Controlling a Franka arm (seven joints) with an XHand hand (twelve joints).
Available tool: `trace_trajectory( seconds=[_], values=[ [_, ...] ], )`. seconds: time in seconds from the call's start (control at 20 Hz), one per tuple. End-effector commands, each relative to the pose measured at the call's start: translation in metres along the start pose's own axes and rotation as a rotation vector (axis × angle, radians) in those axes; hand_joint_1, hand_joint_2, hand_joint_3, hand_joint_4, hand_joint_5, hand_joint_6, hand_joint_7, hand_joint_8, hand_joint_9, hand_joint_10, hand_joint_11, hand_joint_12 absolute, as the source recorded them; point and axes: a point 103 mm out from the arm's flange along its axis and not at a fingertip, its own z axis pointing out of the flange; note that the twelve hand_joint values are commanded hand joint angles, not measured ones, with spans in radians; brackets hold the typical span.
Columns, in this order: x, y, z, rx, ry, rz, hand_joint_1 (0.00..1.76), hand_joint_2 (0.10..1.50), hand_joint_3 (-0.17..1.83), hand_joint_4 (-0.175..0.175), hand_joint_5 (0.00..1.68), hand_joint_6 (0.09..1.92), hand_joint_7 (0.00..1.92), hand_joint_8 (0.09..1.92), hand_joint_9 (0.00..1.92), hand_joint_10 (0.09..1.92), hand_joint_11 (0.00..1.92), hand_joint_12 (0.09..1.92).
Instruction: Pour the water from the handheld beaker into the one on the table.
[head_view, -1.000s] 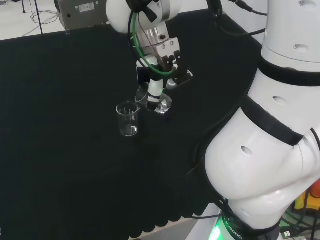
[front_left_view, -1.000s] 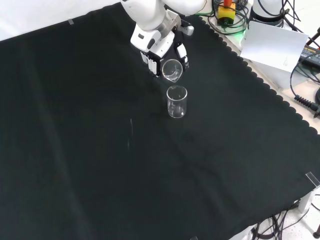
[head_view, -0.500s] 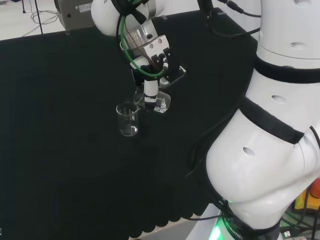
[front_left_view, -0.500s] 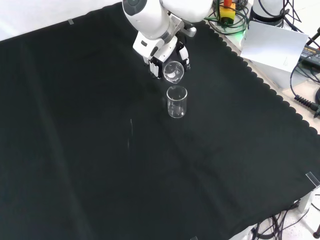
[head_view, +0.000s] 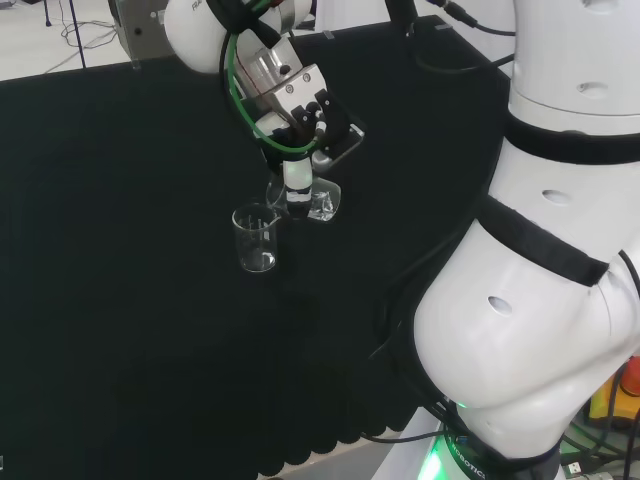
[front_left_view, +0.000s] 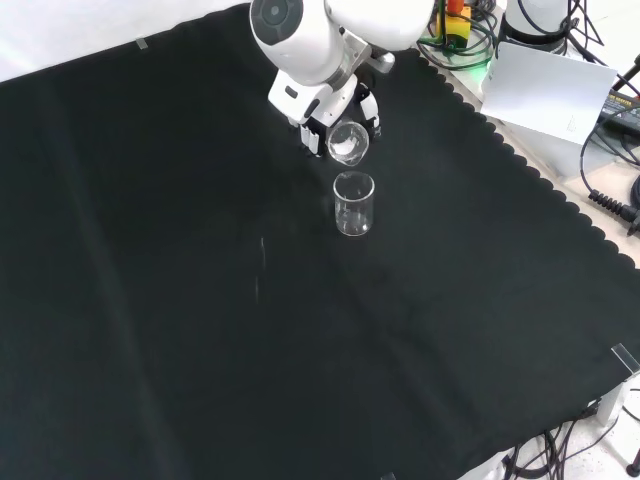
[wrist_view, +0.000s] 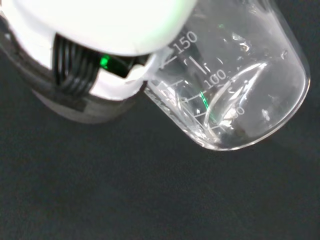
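Over the last second the arm's upper link has swung across: in the head view the wrist has shifted toward 10 o'clock, and in the front view the round grey cap now sits higher over the hand (front_left_view: 330, 105). The held beaker (head_view: 305, 197) has tipped further over. In the front view its open mouth has turned more toward the camera, and it has stayed about where it was, just above the standing beaker (front_left_view: 354, 203). The standing beaker itself has not moved on the black cloth (front_left_view: 200, 330).

In the head view the hand's fingers are curled round the held beaker, which hangs tilted just at 2 o'clock from the standing beaker (head_view: 256, 238), their rims nearly touching. In the front view the held beaker (front_left_view: 346, 142) lies at 12 o'clock from the standing one, close above its rim. The standing beaker is upright near the middle of the cloth, with a glint at its bottom; whether that is water I cannot tell.

The wrist view shows the held beaker (wrist_view: 235, 95) lying well over on its side next to a white part of the hand (wrist_view: 95, 30), with a small amount of water pooled along its lower wall.
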Motion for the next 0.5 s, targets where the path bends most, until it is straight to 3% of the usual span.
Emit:
trace_trajectory(
  seconds=[0.05, 0.5],
  values=[
    [0.0047, 0.0026, -0.0026, 0.022, -0.037, 0.003, 1.29, 0.56, 1.00, -0.175, 1.09, 1.13, 1.15, 1.12, 1.50, 0.98, 1.19, 0.86],
    [0.0075, 0.0035, -0.0083, 0.058, -0.114, 0.042, 1.29, 0.56, 1.00, -0.175, 1.09, 1.14, 1.15, 1.12, 1.50, 0.98, 1.19, 0.86]
  ],
)
